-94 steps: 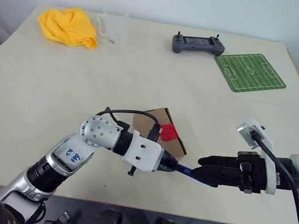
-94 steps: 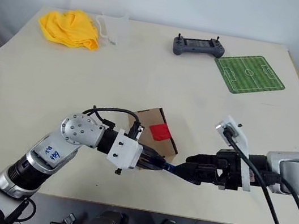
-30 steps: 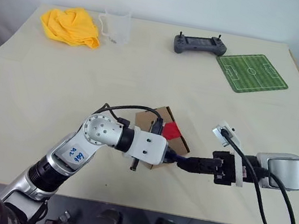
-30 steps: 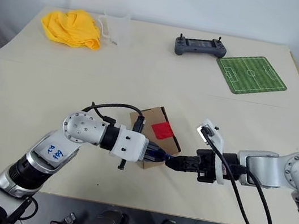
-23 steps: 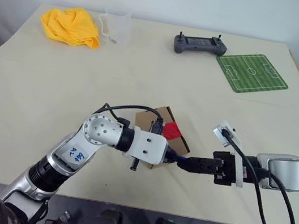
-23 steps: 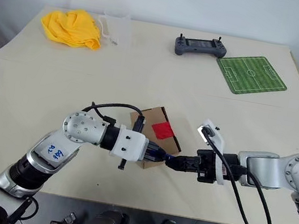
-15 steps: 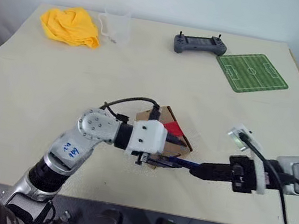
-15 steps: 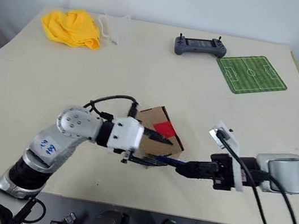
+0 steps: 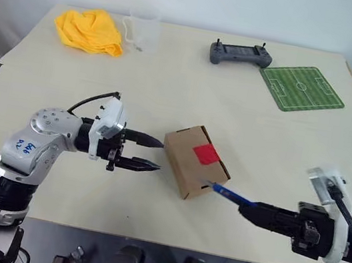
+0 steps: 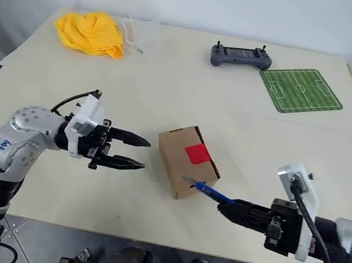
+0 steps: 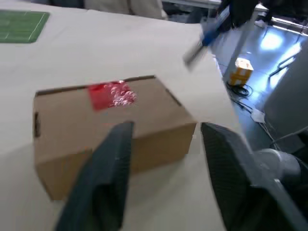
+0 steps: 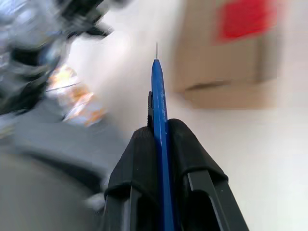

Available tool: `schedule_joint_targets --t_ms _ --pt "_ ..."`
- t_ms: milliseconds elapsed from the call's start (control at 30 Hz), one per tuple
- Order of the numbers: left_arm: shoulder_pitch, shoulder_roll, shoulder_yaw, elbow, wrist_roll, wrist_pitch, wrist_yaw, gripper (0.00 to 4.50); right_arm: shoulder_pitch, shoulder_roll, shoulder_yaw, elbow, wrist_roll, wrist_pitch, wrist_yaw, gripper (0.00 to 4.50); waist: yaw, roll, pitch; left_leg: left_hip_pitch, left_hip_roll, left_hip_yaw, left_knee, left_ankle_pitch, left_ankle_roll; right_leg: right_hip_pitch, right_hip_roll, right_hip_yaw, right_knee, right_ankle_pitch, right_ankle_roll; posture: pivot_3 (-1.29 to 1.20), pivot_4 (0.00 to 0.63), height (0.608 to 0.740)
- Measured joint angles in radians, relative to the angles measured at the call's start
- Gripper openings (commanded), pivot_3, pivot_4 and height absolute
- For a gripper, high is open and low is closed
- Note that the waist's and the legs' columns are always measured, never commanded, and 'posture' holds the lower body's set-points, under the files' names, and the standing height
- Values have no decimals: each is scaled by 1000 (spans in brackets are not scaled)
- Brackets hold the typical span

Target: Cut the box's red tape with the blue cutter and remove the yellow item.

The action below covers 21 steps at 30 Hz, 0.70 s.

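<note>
- Pale beige table (image 9: pixel 171 77) fills most of the head view, with the box (image 9: pixel 194 161) sitting at centre frame.
- Red tape (image 9: pixel 206 153) lies on the box's top face.
- Left gripper (image 9: pixel 155 155), left of the box and apart from it, has its fingers spread and holds nothing.
- Right gripper (image 9: pixel 247 209), lower right, is clamped on the blue cutter (image 9: pixel 229 194), whose tip is in the air, clear of the box.
- Yellow cloth (image 9: pixel 90 31), clear cup (image 9: pixel 142 31), controller (image 9: pixel 241 53) and green mat (image 9: pixel 301 88) line the top edge.
</note>
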Motion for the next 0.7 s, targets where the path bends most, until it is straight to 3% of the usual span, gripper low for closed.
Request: schedule_joint_targets --t_ms 167,300,500,700 --pt "-34 -70 -48 93 70 -47 47 73 99 29 -174 -51 -30 64 -102 98 -4 0 0 1 0 1 2 0 0 2 1 2 -5 1 1 0 150 740" --pt "-109 -140 -87 139 107 -57 101 0 71 -33 -158 -89 -9 14 -194 98 -10 0 0 1 1 1 3 0 0 2 1 3 -4 1 2 0 150 740" --pt "-234 -160 -182 196 218 -72 125 0 -73 -285 102 -115 1 -235 -323 98 -24 0 0 1 1 2 2 1 0 2 1 2 -4 1 2 0 150 740" --pt "-311 -174 -204 295 299 -72 166 0 -204 -491 331 -85 3 -351 -301 98 -31 1 1 -1 1 0 0 1 0 1 1 0 -4 1 2 0 150 740"
